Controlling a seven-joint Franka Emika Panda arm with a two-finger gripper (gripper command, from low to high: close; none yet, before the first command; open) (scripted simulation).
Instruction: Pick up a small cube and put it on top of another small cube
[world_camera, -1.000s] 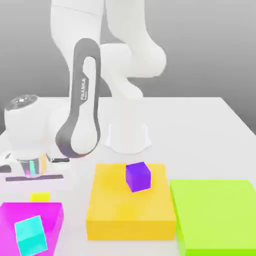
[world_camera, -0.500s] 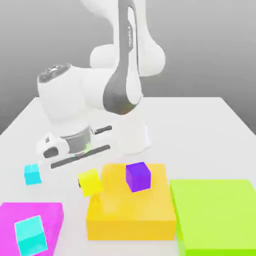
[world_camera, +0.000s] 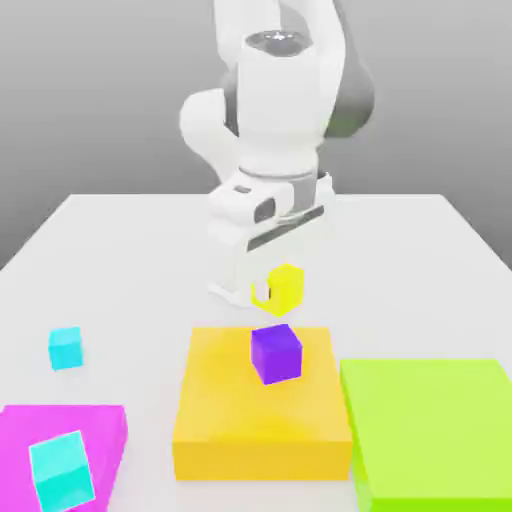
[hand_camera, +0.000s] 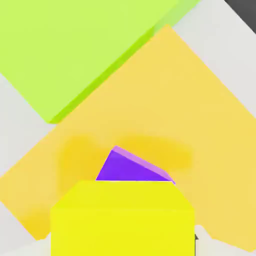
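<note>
Layout on the table (world_camera: 420, 250): the small cube (world_camera: 283, 288) hangs in the end effector (world_camera: 272, 290), clear above another small cube (world_camera: 276, 353), which rests on a flat block (world_camera: 225, 420) near that block's far edge. A second flat slab (world_camera: 430, 425) lies just beside the block on the exterior view's right. On the exterior view's left lies a third slab (world_camera: 100, 430) with a larger cube (world_camera: 61, 470) on it; a little cube (world_camera: 65, 347) sits on the table behind that slab

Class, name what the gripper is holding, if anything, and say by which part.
The gripper holds the small yellow cube by its opposite sides, above the purple cube.
</note>
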